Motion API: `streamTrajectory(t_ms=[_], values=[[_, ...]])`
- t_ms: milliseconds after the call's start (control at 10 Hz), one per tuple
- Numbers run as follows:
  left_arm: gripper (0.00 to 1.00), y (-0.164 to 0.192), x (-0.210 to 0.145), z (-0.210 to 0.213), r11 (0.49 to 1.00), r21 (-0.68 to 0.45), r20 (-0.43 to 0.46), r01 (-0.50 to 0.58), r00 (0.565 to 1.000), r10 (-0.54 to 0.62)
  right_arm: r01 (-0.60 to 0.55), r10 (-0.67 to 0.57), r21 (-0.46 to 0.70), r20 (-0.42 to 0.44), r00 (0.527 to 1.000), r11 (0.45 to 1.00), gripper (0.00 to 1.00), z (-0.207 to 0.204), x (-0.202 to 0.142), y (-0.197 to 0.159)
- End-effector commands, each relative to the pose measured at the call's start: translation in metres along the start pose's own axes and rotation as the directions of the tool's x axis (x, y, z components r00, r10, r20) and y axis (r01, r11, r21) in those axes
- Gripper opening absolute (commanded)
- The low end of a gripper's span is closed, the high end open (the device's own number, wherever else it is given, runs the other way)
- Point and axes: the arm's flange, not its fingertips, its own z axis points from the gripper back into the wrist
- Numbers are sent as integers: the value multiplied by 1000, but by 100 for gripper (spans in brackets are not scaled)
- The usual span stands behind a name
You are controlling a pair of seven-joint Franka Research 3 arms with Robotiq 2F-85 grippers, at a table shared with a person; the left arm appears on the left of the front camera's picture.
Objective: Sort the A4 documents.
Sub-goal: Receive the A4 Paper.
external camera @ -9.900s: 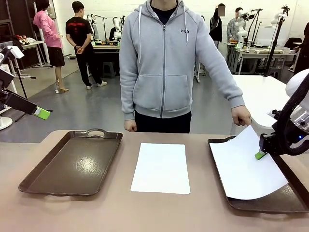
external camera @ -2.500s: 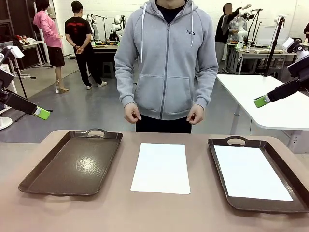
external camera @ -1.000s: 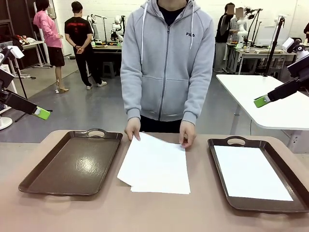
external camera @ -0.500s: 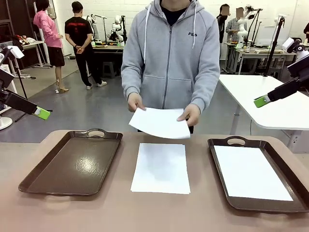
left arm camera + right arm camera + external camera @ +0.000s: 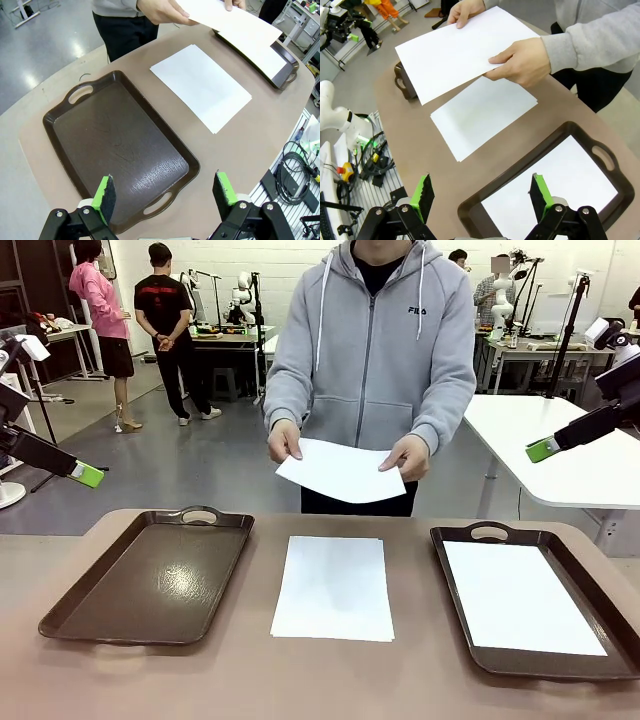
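On my screen I see the tan worktop (image 5: 420, 680) carrying a dark brown left tray (image 5: 150, 580), a matching right tray (image 5: 540, 664), and a small stack of white paper sheets (image 5: 334, 587) lying flat between them, touching neither.

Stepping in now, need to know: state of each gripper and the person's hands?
Left gripper: open, empty.
Right gripper: open, empty.
Person's right hand: holding a paper sheet.
Person's left hand: holding the same sheet.
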Motion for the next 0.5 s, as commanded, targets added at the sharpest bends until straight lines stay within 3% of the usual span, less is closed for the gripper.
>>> streamTrajectory(t_ms=[0, 400], values=[[100, 0, 0, -1, 1000, 3, -2, -1, 1000, 1, 5, -5, 9, 7, 1000, 1000, 100, -1, 1, 0], [100, 0, 0, -1, 1000, 3, -2, -1, 1000, 1, 5, -5, 9, 7, 1000, 1000, 100, -1, 1, 0]])
